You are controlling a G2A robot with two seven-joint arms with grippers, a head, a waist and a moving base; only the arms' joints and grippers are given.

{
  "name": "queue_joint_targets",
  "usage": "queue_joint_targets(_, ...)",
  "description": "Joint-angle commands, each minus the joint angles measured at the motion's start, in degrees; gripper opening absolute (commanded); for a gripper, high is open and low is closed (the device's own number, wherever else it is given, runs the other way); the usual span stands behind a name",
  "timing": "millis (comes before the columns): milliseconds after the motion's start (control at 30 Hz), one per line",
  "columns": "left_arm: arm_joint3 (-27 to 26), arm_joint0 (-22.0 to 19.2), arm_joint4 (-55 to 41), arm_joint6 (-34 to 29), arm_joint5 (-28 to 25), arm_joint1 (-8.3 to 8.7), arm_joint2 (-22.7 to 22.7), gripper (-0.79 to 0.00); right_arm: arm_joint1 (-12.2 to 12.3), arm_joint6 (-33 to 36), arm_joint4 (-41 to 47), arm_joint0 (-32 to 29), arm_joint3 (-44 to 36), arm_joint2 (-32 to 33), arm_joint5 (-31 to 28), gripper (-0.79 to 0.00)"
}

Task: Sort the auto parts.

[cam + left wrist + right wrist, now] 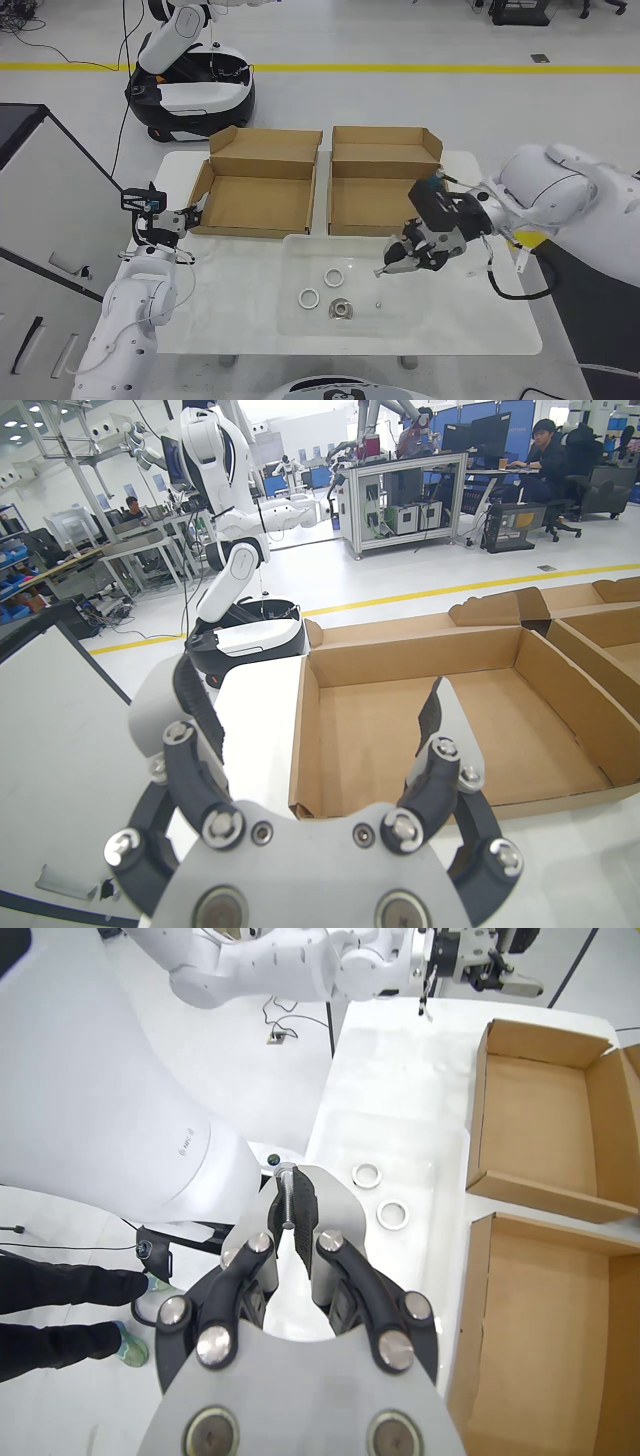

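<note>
My right gripper [289, 1200] is shut on a threaded metal bolt [286, 1198] and hangs above the clear plastic tray [300, 250]; from above, that gripper [392, 266] sits over the tray's right part. In the tray lie two white rings [333, 277] [310, 298], a grey metal fitting [341, 309] and a tiny part [378, 303]. The rings [367, 1175] [393, 1214] also show beyond the held bolt. My left gripper [320, 705] is open with nothing in it, by the left cardboard box [450, 720], at the table's left edge [190, 215].
Two open cardboard boxes [262, 190] [378, 185] stand side by side behind the tray. Another robot [190, 85] is parked on the floor beyond the table. A person's legs [75, 1308] stand on the floor near the table's front.
</note>
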Motion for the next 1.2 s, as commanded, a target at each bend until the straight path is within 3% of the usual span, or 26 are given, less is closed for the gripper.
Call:
queue_joint_targets(0,0.00,0.00,0.00,0.00,0.00,0.00,0.00,0.000,0.02,-0.39,2.46,-0.84,-0.48,1.61,0.01,-0.785)
queue_joint_targets(667,0.00,0.00,0.00,0.00,0.00,0.00,0.00,0.000,-0.06,-1.82,5.06,-3.55,-0.55,5.20,0.38,-0.785)
queue_joint_targets(933,0.00,0.00,0.00,0.00,0.00,0.00,0.00,0.000,1.77,-1.77,13.87,-7.43,-1.02,9.93,0.01,-0.785)
queue_joint_targets(1167,0.00,0.00,0.00,0.00,0.00,0.00,0.00,0.000,1.63,0.02,23.74,-10.76,-4.78,15.47,0.01,-0.785)
